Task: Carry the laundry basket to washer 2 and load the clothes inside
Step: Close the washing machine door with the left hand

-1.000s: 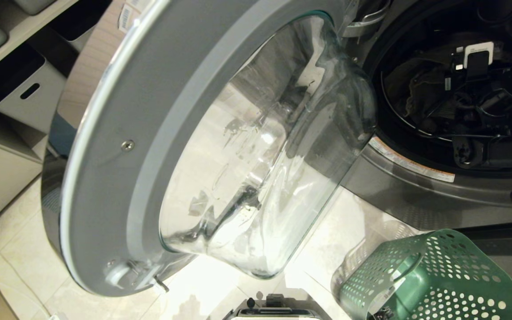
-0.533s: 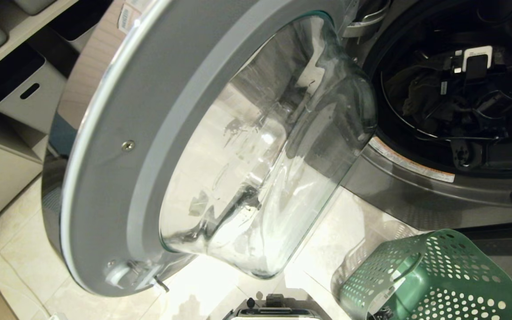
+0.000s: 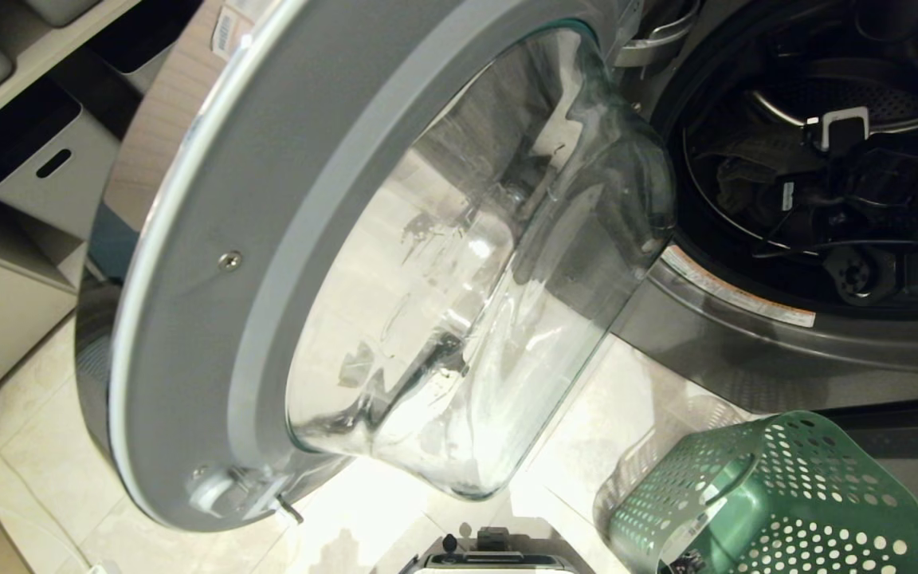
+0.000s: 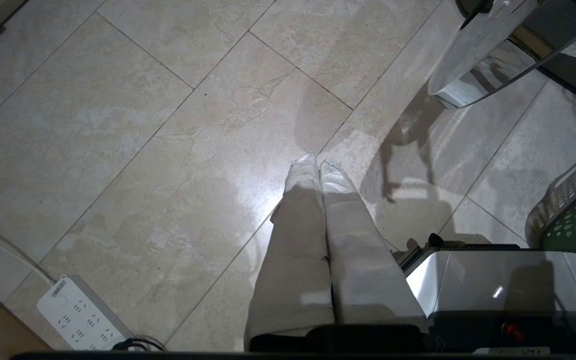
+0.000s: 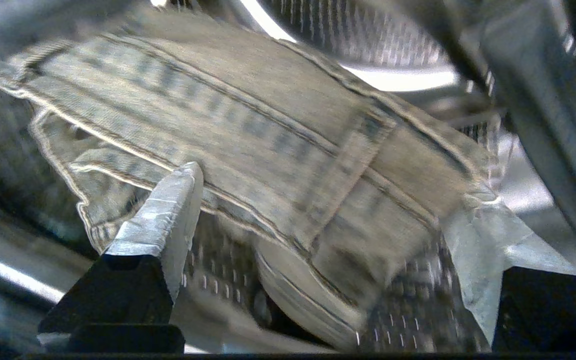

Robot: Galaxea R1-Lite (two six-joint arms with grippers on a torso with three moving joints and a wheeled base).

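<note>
My right end effector [image 5: 328, 220] stands spread wide inside the perforated steel drum [image 3: 865, 100] of the dark grey front-load washer [image 3: 746, 335], with the grey-green banded clothes [image 5: 268, 150] lying loose between its fingers. My left end effector [image 4: 318, 167] hangs pressed shut over the pale tiled floor [image 4: 118, 125]. The dark green perforated laundry basket [image 3: 778, 494] lies tipped below the swung-open glass door [image 3: 459, 263].
</note>
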